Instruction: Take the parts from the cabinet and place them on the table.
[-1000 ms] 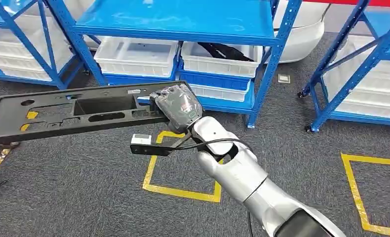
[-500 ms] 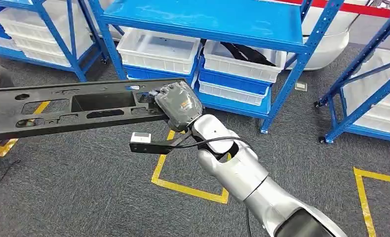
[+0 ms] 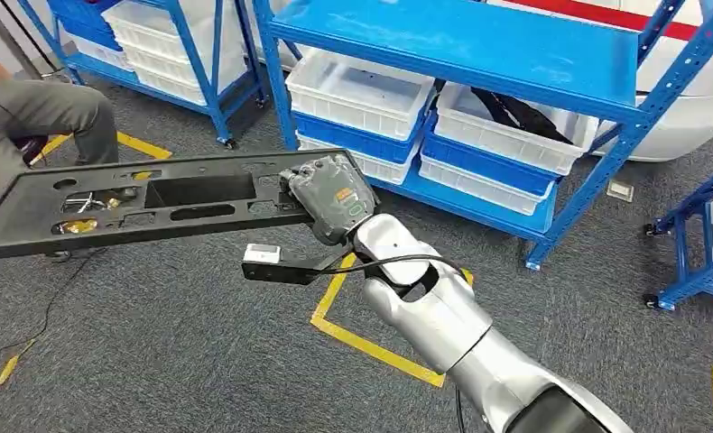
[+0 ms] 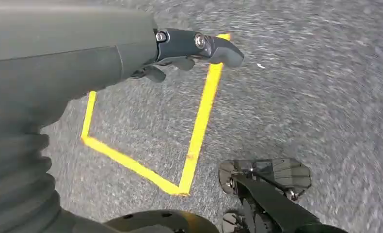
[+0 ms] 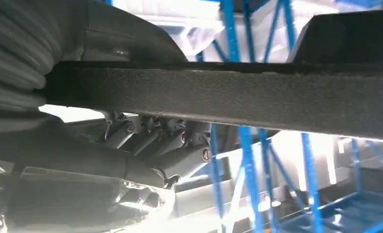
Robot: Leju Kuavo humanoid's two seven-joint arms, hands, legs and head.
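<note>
My right hand (image 3: 330, 197) grips one end of a long black plastic panel (image 3: 136, 203) with several cut-outs. The panel sticks out to the left, held level above the grey carpet. In the right wrist view the panel's edge (image 5: 228, 97) crosses the picture, and the dark fingers (image 5: 155, 141) curl under it. My left hand (image 4: 189, 48) hangs over the floor with nothing in it, its fingers loosely apart.
A blue shelving rack (image 3: 479, 45) stands ahead with white bins (image 3: 362, 90) on its low shelf, one holding a black part (image 3: 515, 113). More blue racks stand far left (image 3: 199, 54) and right (image 3: 696, 225). A seated person's leg (image 3: 37, 113) is at left. Yellow tape (image 3: 371, 343) marks the carpet.
The whole picture has shifted right as the camera turned left; a seated person has come into view. The panel stays gripped in my right hand.
</note>
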